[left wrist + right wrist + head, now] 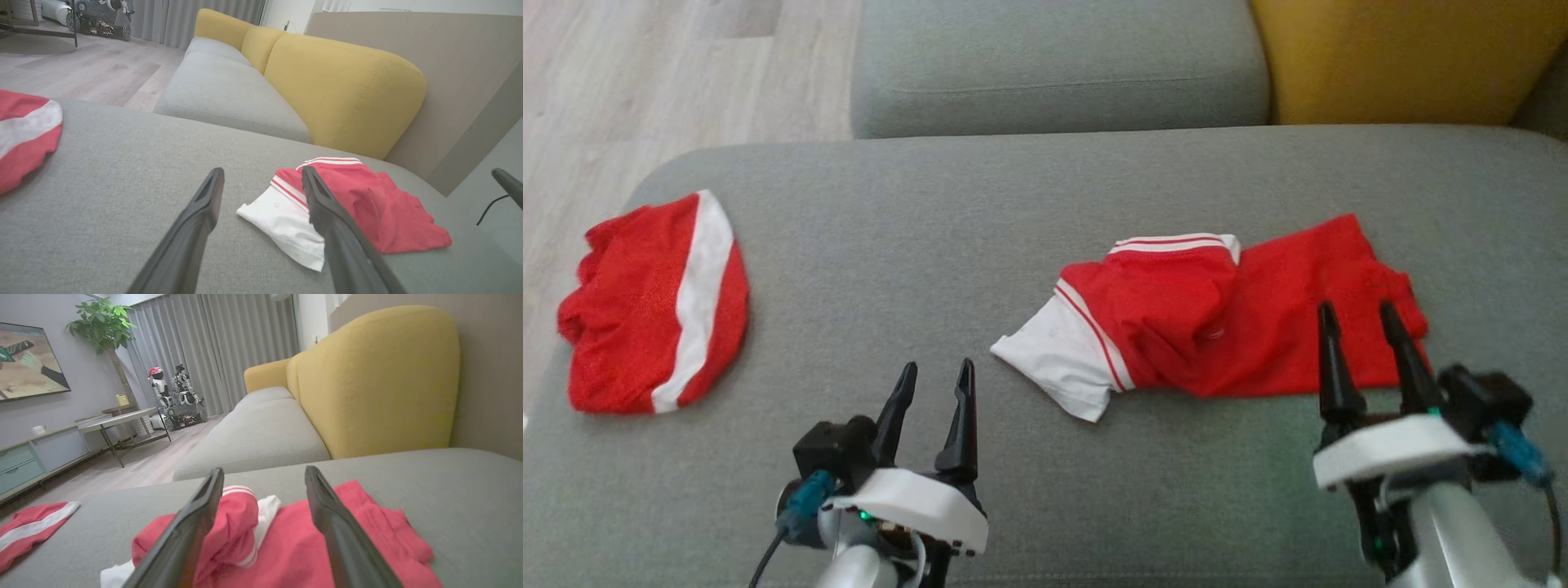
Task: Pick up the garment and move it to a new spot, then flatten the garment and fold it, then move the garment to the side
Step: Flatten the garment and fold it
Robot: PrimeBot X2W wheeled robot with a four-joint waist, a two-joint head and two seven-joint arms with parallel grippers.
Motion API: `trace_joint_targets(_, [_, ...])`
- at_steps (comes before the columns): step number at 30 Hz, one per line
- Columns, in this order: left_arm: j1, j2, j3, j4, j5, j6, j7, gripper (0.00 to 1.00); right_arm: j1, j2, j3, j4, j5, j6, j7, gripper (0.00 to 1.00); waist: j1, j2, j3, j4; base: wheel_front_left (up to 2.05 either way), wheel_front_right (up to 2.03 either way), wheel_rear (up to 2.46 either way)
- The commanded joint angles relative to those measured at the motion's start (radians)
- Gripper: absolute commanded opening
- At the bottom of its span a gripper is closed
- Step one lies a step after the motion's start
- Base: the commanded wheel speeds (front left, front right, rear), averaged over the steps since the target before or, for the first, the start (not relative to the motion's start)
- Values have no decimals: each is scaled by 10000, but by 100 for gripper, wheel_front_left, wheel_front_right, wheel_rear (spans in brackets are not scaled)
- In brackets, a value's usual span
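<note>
Garment (1217, 327): red top with a white sleeve and striped trim, bunched and doubled over itself. Its near hem lies beneath the right claw's tips and well off to the right of the left claw.
Step in hand: judging by the crumpled lie, the first pick-up, not yet made; flattening and folding are all to come.
Right claw (1357, 309): fingers spread, nothing between them, tips over the red hem; touching or not, I cannot tell.
Left claw (938, 367): fingers spread, empty, over bare cushion; the white sleeve lies just ahead and to its right.
Next move: probably lower and close on one edge of cloth; two grips set apart should keep it from dragging.
Fabric: thin, soft, creased, with no stiffness; likely to sag when lifted.
Seat cushion (1013, 204): grey woven, matte, with rounded edges.
Second red-and-white piece (654, 306): rounded folded bundle, far left of the left claw.
Yellow backrest (1405, 57): plump and smooth, beyond the right claw.
Floor (645, 65): pale wood planks.
</note>
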Motion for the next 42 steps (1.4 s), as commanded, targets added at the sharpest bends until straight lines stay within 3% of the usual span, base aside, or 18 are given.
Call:
trace_joint_targets(1, [-303, -26, 392, -318, -58, 9, -91, 100, -219, 84, 224, -585, 59, -7, -16, 100, 0, 0, 50, -148, 0, 0, 0])
trace_joint_targets(7, [-433, -26, 386, -238, -25, -43, -91, 100, 324, 95, 117, -1463, 401, -7, 352, 100, 0, 0, 153, -445, 0, 0, 0])
trace_joint_targets(14, [-606, -26, 208, -124, -18, -108, -91, 100, 70, 97, 404, -1369, 689, -7, 992, 100, 0, 0, 310, -368, 0, 0, 0])
trace_joint_targets(25, [-968, -26, -133, 58, 27, -89, -91, 100, -2678, 98, 11, 1503, 2601, -7, 2757, 100, 0, 0, 1639, 847, 0, 0, 0])
trace_joint_targets(33, [-1204, -26, -248, -47, -32, -24, -91, 100, -3830, -19, -641, 3473, 2922, -7, 3207, 100, 0, 0, 2067, 1588, 0, 0, 0])
trace_joint_targets(34, [-1211, -26, -254, -49, -39, -14, -91, 100, -3925, -27, -647, 3654, 3015, -7, 3283, 69, 0, 0, 2072, 1642, 0, 0, 0])
trace_joint_targets(35, [-1210, -26, -258, -47, -46, -3, -91, 100, -4018, -32, -658, 3766, 3126, -7, 3289, 0, 0, 0, 2061, 1688, 0, 0, 0])
trace_joint_targets(42, [-1115, -26, -226, 25, -95, 26, -91, 100, -4869, -611, -738, 3745, 2876, -7, 1852, 0, 0, 0, 1729, 1813, 0, 0, 0])
